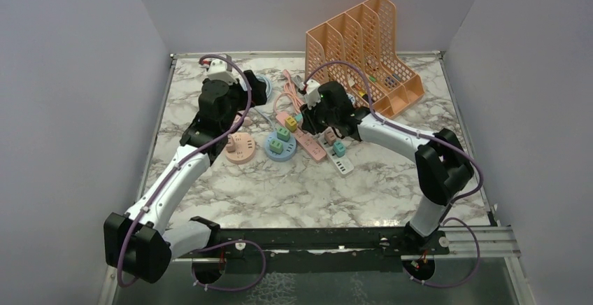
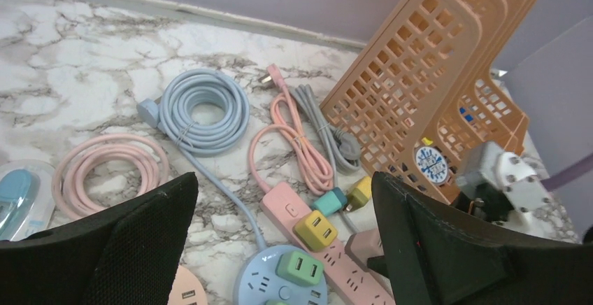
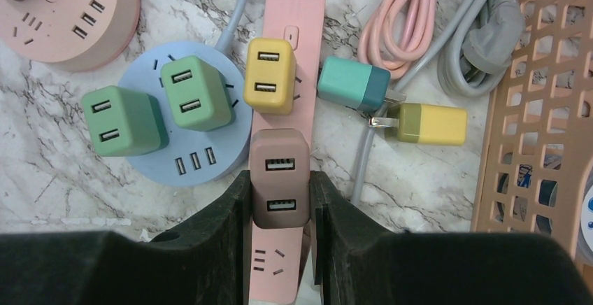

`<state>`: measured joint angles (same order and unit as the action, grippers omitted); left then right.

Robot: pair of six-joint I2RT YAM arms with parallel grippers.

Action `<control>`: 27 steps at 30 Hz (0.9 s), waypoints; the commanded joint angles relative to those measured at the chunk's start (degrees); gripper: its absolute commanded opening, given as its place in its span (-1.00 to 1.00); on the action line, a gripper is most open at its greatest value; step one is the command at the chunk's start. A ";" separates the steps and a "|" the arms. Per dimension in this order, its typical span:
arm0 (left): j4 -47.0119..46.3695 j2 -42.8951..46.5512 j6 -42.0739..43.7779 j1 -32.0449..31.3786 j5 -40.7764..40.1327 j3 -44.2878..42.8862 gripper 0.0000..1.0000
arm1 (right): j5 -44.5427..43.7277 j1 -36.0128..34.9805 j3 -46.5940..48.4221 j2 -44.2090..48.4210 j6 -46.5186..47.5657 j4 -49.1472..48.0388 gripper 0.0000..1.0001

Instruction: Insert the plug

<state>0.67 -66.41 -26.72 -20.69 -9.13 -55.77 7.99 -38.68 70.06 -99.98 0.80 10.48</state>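
My right gripper point(image 3: 280, 182) is shut on a brown two-port USB plug point(image 3: 280, 172). It holds the plug upright on the pink power strip point(image 3: 280, 266), just in front of a yellow plug point(image 3: 269, 74) seated in the same strip. I cannot tell how deep the brown plug's prongs sit. The brown plug point(image 2: 363, 245) and the strip point(image 2: 290, 210) also show in the left wrist view. My left gripper point(image 2: 280, 242) is open and empty, hovering to the left of the strips. In the top view the right gripper point(image 1: 325, 129) is over the strip point(image 1: 308, 143) and the left gripper point(image 1: 229, 115) is near the pink round socket.
A blue round socket hub point(image 3: 150, 71) carries two green plugs point(image 3: 196, 91). A pink round hub point(image 3: 63, 11) lies to its left. Loose teal point(image 3: 353, 84) and yellow point(image 3: 430, 123) plugs lie right of the strip. Coiled cables point(image 2: 203, 109) and an orange file rack point(image 1: 363, 46) are behind.
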 commanded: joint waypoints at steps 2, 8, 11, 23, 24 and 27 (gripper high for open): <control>-10.04 4.14 0.79 0.21 -1.23 0.62 0.92 | -0.81 -0.60 2.36 -1.73 0.67 1.64 -0.98; -4.94 2.98 3.16 0.21 -0.48 -2.60 0.92 | 1.22 -1.24 3.42 -4.05 0.78 2.37 -0.98; -4.52 2.95 3.78 0.21 1.01 -2.76 0.92 | 0.71 -1.72 4.27 -5.30 0.76 2.93 -0.98; -3.99 2.86 6.12 0.25 2.97 -3.44 0.92 | -3.36 -2.79 4.03 -6.98 0.66 2.26 -0.98; -4.00 2.87 6.27 0.21 2.93 -3.39 0.92 | -4.02 -2.85 3.78 -6.65 0.45 1.63 -0.98; -3.72 2.87 6.50 0.22 2.89 -3.47 0.92 | -4.96 -2.87 2.67 -5.35 -0.12 -0.71 -0.98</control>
<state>-3.31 -63.66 -21.67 -20.69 -7.66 -57.04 6.42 -41.12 73.21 -105.49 0.78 12.95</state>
